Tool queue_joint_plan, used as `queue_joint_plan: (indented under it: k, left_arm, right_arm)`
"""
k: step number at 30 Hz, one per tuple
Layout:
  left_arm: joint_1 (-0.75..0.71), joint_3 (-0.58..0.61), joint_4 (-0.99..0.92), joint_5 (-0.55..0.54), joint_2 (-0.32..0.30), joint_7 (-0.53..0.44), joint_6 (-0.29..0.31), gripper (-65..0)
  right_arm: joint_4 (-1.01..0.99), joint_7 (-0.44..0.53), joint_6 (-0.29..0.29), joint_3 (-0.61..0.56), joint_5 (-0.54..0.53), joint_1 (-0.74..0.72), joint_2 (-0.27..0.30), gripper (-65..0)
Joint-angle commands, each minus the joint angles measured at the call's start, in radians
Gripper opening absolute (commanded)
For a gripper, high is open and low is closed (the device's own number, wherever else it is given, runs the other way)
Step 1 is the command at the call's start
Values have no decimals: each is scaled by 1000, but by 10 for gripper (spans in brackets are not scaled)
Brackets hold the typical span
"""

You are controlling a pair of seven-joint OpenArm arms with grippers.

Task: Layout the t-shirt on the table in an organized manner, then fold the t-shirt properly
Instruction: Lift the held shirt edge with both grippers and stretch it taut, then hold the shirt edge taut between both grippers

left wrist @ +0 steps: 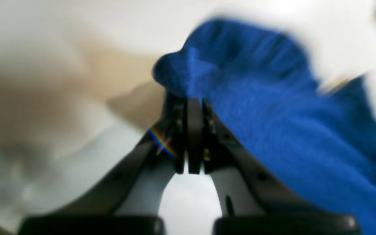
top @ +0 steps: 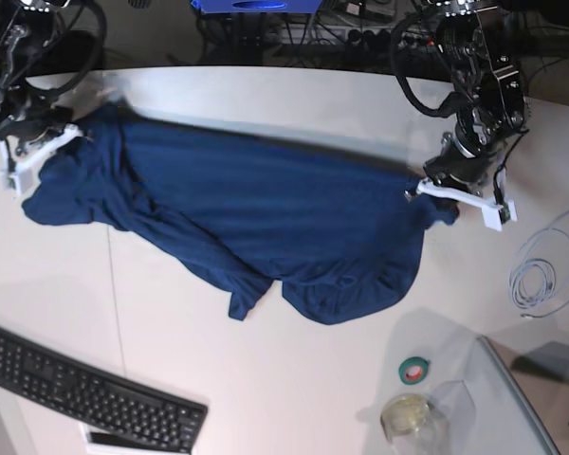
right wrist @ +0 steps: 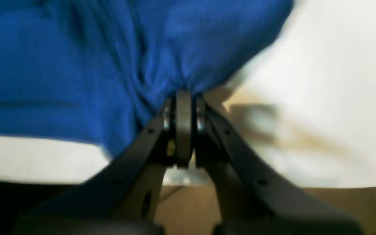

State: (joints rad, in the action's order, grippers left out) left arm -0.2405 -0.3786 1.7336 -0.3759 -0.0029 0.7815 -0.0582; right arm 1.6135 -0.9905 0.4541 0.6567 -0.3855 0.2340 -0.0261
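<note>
Overhead and wrist views of the layout phase. The table (top: 294,379), white with a curved far edge, carries the t-shirt (top: 256,218), a dark blue cloth stretched across the far half of the surface from one arm to the other. The garment is spread out sideways but not flat: its near edge sags in loose lobes, a flap hangs down near the middle, and folds bunch at both held ends (no sleeve or collar can be made out with certainty). Judged from this, the laying-out is only partly done; smoothing remains, and no fold has yet been made.

The right gripper (right wrist: 184,94), at the left of the overhead view, holds one end of the cloth; its jaws are pressed together on a gathered tuft of fabric, with pleats radiating from the pinch. The left gripper (left wrist: 194,99), at the right of the overhead view, likewise has its jaws closed on a bunched corner of the shirt, which bulges just above the tips. Both arms reach in from the far corners of the table, wrists angled down toward the surface, with the shirt spanning between them.

Lesser items near the front edge: a keyboard (top: 90,396), a coiled cable (top: 541,275), a roll of tape (top: 415,370).
</note>
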Motion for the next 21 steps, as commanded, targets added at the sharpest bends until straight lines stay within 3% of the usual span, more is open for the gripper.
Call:
queue_joint_plan:
  k: [1,5,10,12,16,21]
  left_arm:
    - [0,-1,-5,-7,-6,-26,2,-650]
    - [-41,-1,-90,-7,-6,-90,2,-650]
    - [-66,0,-114,-11,1,-101,2,-650]
    - [-76,0,-114,-13,1,-101,2,-650]
    - [-78,0,-114,-13,1,-101,2,-650]
    - [-78,0,-114,-13,1,-101,2,-650]
  right_arm:
    - [-8,46,-2,2,-8,-8,19,-642]
    - [-72,100,-2,-54,-7,6,21,-642]
    - [-65,106,-2,-59,-5,21,21,-629]
    - [-43,101,-2,-61,12,34,21,-555]
    - [69,127,-2,-97,113,72,15,-350]
    - [209,285,-2,-283,253,152,16,-347]
